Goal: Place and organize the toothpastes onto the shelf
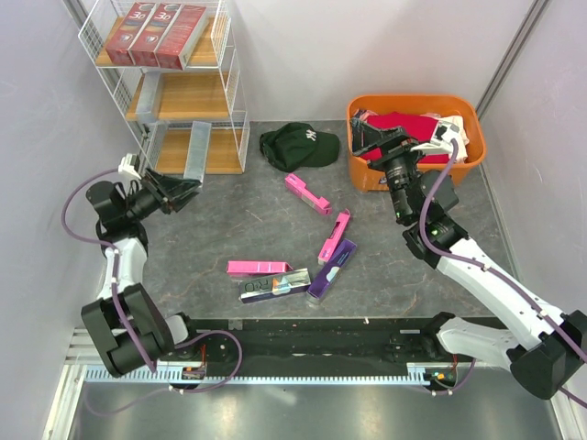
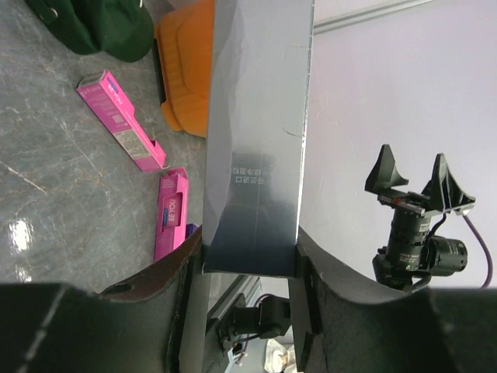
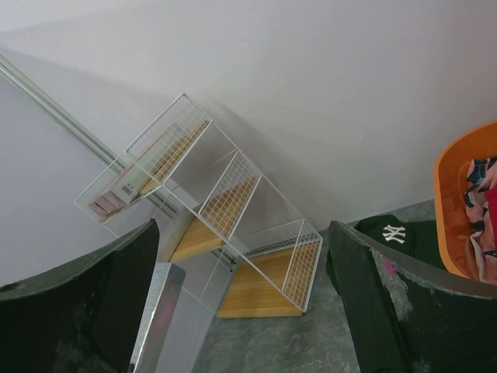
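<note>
Silver-grey toothpaste box (image 2: 260,140) clamped at end by left tool (image 2: 248,268), beside shelf (image 1: 188,92). Judged light, stiff, slick, crushable; best gripped across narrow sides. Right tool (image 3: 241,311) spread wide, empty.

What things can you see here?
Shelf: one, white wire, far left.
Red toothpaste boxes: three, dark red, top board.
Pink toothpaste boxes: three, hot pink, on the table.
Purple toothpaste box: one, purple, table.
Shiny toothpaste box: one, holographic, table.
Silver toothpaste boxes: two, silver, one held near lowest board, one on middle board.
Cap: one, dark green, table.
Tub: one, orange, far right.
Left gripper: one, black, gripping a silver box.
Right gripper: one, black, open above tub.
</note>
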You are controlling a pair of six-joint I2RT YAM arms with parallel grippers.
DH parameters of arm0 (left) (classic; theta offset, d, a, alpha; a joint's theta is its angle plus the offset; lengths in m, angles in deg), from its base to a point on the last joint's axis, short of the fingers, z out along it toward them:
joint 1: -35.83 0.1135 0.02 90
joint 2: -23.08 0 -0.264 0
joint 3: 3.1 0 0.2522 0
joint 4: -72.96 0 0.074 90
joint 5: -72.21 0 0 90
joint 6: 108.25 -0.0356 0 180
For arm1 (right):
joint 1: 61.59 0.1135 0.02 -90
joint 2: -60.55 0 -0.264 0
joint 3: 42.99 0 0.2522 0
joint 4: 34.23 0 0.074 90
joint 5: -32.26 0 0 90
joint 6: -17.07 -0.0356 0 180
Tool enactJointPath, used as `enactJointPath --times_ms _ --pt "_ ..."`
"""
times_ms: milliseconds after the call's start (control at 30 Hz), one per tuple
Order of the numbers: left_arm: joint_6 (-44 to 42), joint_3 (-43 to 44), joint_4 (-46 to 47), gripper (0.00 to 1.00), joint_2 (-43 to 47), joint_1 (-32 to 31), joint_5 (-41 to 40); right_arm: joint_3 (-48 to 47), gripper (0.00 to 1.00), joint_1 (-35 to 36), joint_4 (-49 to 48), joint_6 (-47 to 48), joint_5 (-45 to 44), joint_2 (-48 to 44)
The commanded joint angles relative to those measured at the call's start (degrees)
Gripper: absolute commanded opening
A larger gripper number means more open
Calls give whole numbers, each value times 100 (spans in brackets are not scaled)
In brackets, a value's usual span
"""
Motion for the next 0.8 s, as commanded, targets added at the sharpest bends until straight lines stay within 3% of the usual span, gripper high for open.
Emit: enactJointPath --times_ms 0,367,767 --pt "107 663 585 9 -309 46 -175 -299 98 -68 3 2 217 69" --pt "1039 1603 1403 4 -1653 28 -553 -202 98 -244 152 -68 305 43" --pt "1680 3026 1404 3 -3016 37 -509 -211 98 -358 337 -77 419 51"
